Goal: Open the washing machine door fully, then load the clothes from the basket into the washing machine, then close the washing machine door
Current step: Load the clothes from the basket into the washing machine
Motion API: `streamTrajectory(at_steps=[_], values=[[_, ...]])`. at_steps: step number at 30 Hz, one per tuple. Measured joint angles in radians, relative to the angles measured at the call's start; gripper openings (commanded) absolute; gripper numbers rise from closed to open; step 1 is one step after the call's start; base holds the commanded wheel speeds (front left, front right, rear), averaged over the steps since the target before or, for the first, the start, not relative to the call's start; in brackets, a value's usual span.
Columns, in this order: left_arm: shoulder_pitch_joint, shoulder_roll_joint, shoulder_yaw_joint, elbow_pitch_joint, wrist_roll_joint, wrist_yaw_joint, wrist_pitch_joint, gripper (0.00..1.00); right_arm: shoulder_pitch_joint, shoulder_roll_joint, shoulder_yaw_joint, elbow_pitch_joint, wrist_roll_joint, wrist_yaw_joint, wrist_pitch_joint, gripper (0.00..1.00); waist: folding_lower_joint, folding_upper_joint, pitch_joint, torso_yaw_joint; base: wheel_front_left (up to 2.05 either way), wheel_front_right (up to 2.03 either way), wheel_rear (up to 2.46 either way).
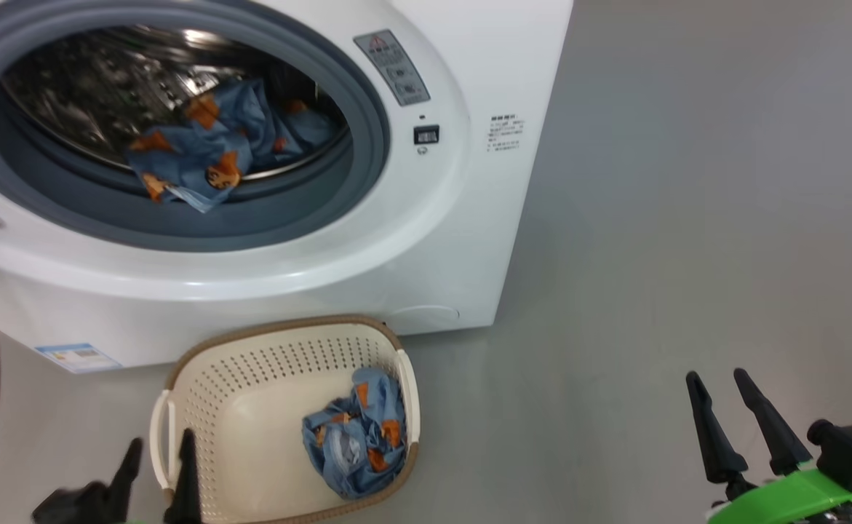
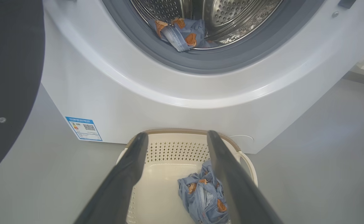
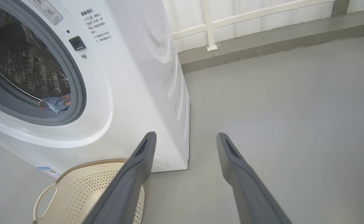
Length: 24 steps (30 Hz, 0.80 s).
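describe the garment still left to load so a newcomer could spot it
Find the big white washing machine. On the floor before it sits a cream perforated basket. The garment is the crumpled blue one with orange figures at the basket's right end; its twin lies in the drum.

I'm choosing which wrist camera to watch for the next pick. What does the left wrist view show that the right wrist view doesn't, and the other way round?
Left wrist, not right wrist: a garment lying in the basket, beyond the open left gripper.
Right wrist, not left wrist: the side panel of the washer, printed text on its front, and the open right gripper over the floor.
Both: the washer's front, the second garment in the drum, the basket's rim, the blue label.
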Motion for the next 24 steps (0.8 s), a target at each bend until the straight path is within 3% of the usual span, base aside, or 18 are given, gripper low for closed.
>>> streamTrajectory(at_steps=[24], values=[[-0.530, 0.125, -0.532, 0.494, -0.280, 0.000, 0.000, 1.00, -0.206, 0.098, 0.029, -0.041, -0.053, 0.000, 0.000, 1.00, 0.0000, 0.0001, 0.322, -0.085, 0.00, 0.00, 0.00]])
